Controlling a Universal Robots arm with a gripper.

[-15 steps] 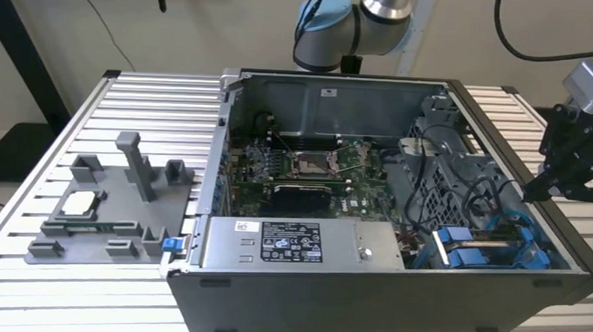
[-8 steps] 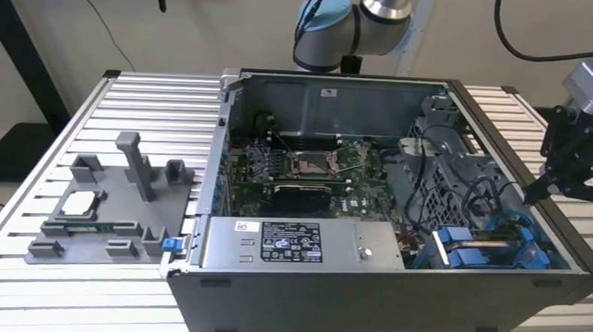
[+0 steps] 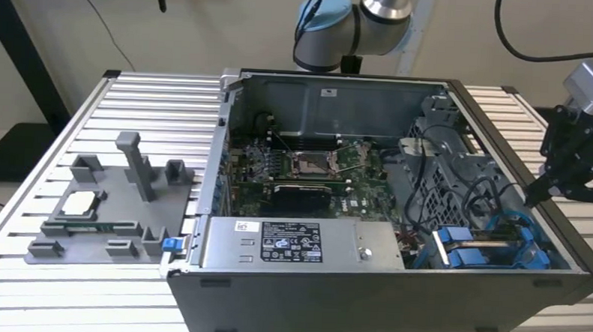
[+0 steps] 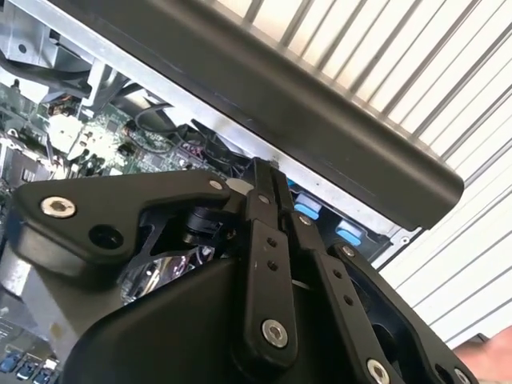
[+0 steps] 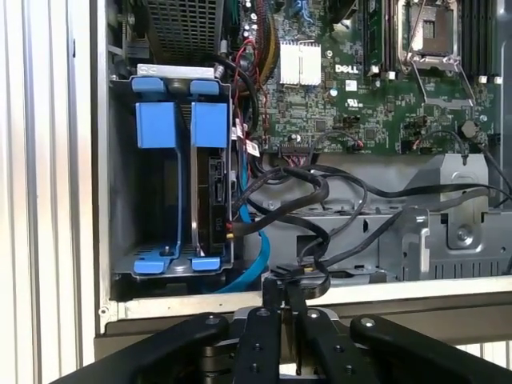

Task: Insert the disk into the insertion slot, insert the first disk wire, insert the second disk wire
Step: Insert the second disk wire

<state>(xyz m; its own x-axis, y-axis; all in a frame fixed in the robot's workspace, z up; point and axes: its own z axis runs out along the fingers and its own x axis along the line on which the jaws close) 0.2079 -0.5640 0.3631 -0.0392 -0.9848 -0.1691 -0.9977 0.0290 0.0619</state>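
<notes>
gripper is hanging over the case's rim with its two fingers squeezed together. one black wire plug is sitting right at the tips, can't tell if it's actually pinched. just past that, the insertion slot is holding two blue carriers side by side, and the one disk is sitting in the carrier nearer the wires. one motherboard is lying beyond.

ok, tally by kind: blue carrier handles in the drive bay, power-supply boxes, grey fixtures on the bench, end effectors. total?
Blue carrier handles: 2
Power-supply box: 1
Grey fixture: 1
End effector: 1
Total: 5
</notes>
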